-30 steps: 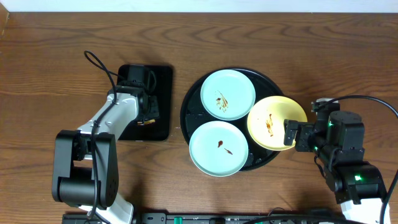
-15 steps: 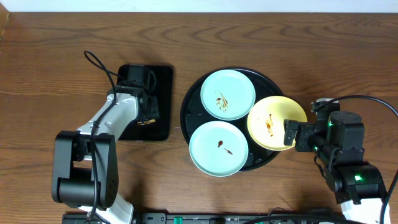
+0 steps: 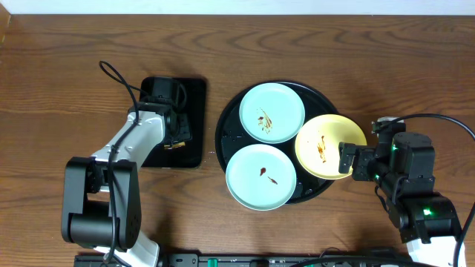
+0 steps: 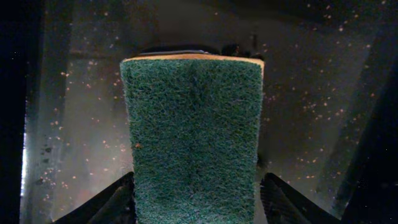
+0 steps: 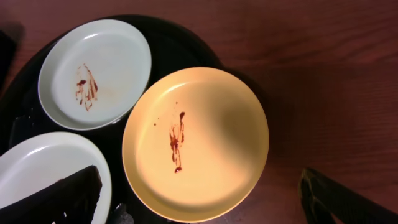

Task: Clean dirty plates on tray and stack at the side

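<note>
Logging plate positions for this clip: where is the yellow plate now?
Overhead, the yellow plate sits at the right of the black tray, overlapping its rim, beside both mint-blue plates, with the right gripper at its right edge.

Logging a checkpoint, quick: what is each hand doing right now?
Left hand: closed on the sponge.
Right hand: open, holding nothing, at the yellow plate.

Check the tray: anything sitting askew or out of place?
Yes. The yellow plate rides over the right rim of the tray and hangs out above the table. The nearer mint plate also laps the front rim slightly. Nothing looks spilled or broken.
</note>
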Robot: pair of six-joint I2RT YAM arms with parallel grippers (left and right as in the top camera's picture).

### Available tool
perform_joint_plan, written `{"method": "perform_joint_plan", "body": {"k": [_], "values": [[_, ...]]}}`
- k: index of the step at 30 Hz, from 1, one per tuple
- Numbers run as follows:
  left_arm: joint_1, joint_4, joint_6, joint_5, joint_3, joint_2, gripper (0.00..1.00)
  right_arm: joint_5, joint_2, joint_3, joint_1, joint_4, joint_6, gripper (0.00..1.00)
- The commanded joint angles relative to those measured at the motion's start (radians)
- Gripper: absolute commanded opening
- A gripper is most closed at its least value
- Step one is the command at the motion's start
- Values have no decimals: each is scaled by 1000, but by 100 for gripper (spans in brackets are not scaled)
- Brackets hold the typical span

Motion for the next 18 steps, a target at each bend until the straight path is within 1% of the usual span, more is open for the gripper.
{"method": "perform_joint_plan", "body": {"k": [1,8,14,18], "values": [[0,0,-6,6,31,-26,63,11,-2,21,6,-1,10,99],[0,-3,-6,6,31,-27,62,11,-2,21,6,-1,10,99],[0,-6,-6,6,31,-27,50,10,-2,21,6,-1,10,99],[0,-7,-6,6,31,-27,44,11,-2,21,6,-1,10,99]]}}
